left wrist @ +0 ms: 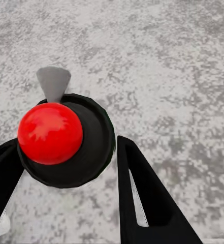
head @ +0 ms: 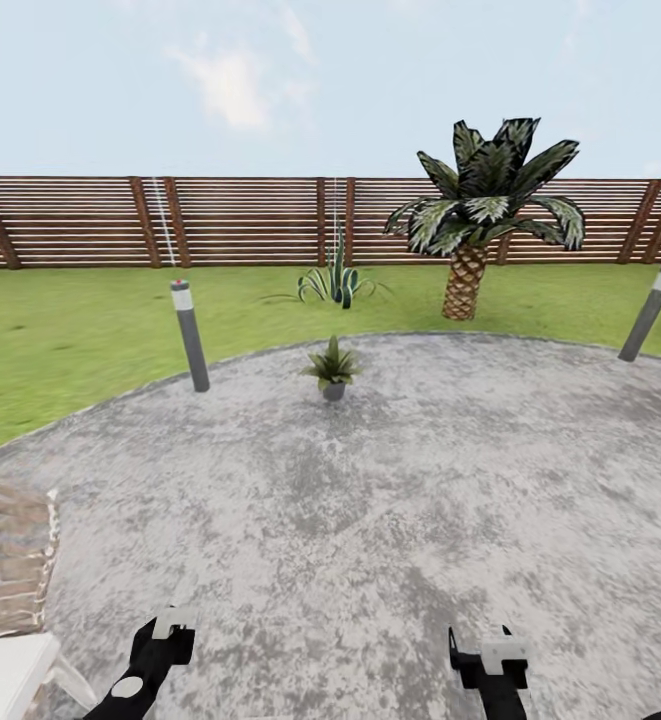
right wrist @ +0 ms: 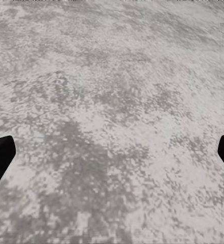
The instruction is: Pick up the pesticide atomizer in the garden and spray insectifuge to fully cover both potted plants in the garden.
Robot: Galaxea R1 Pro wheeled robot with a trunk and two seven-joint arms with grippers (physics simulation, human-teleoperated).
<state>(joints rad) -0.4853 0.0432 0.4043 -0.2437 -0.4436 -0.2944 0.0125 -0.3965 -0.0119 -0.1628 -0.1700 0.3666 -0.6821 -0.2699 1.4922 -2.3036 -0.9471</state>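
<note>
Small potted plant (head: 332, 368), green leaf rosette in dark pot, seen upright on round grey speckled paving (head: 370, 520), nr lawn edge, between grey bollard lamp (head: 189, 335) & scaly palm (head: 480, 215). Left tool (left wrist: 66, 168) closed round black-capped, red-knobbed object (left wrist: 56, 137). Right tool (right wrist: 112, 152) spread wide, nothing held, above paving.

Fenced garden: lawn (head: 70, 330), speckled round paving (head: 370, 500), palm (head: 485, 215), slat fence (head: 240, 220).
</note>
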